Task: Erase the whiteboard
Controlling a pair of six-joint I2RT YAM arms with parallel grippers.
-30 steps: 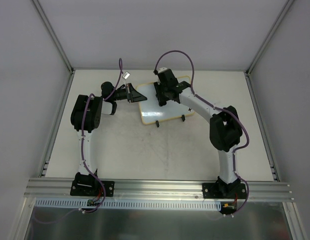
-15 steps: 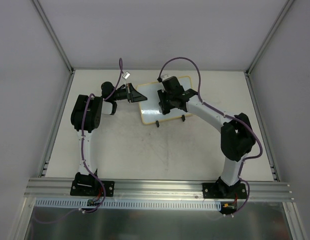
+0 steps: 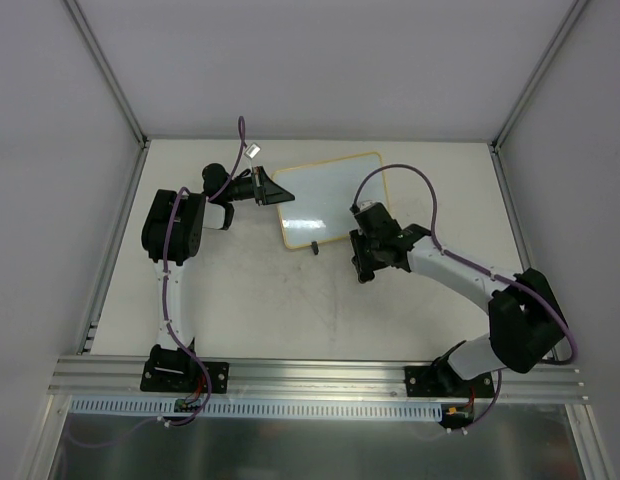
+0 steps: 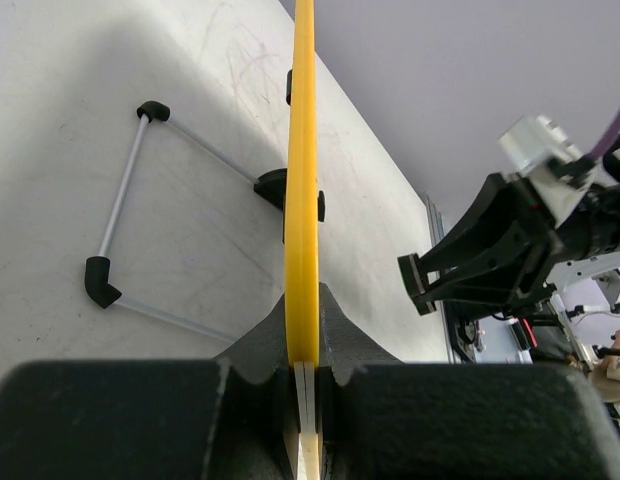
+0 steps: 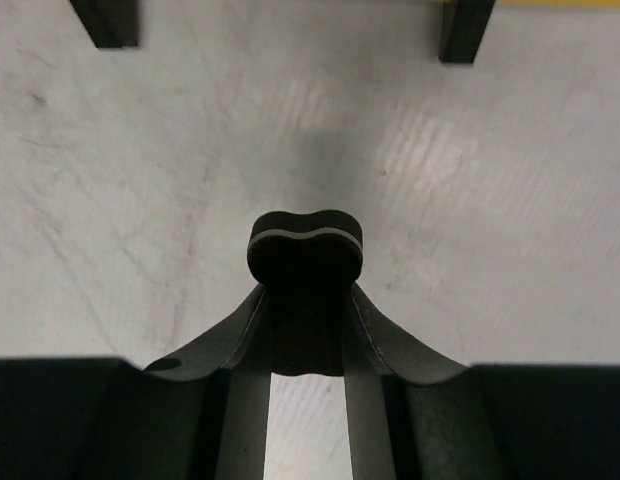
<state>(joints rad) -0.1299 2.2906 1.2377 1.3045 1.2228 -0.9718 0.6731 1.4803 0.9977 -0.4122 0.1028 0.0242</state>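
Note:
The whiteboard point(image 3: 330, 192), white with a cream-yellow rim, lies at the back middle of the table. My left gripper point(image 3: 263, 188) is shut on its left edge. In the left wrist view the rim point(image 4: 302, 180) runs edge-on out of my shut gripper point(image 4: 303, 335). My right gripper point(image 3: 362, 264) is off the board, over the table just in front of its near edge. It is shut on the small black bone-shaped eraser point(image 5: 307, 245), which sits between the fingertips of the right gripper point(image 5: 307, 292). The board's two black feet point(image 5: 464, 25) show at the top of the right wrist view.
A thin wire stand with black ends point(image 4: 102, 280) sticks out from the board beside the rim. Metal frame rails point(image 3: 115, 235) border the table left and right, and grey walls close it in. The right arm's elbow point(image 3: 525, 320) is over the near right.
My right arm has pulled back off the whiteboard toward the near side, carrying the eraser, and now sits in front of the board. The left gripper and the board have not moved.

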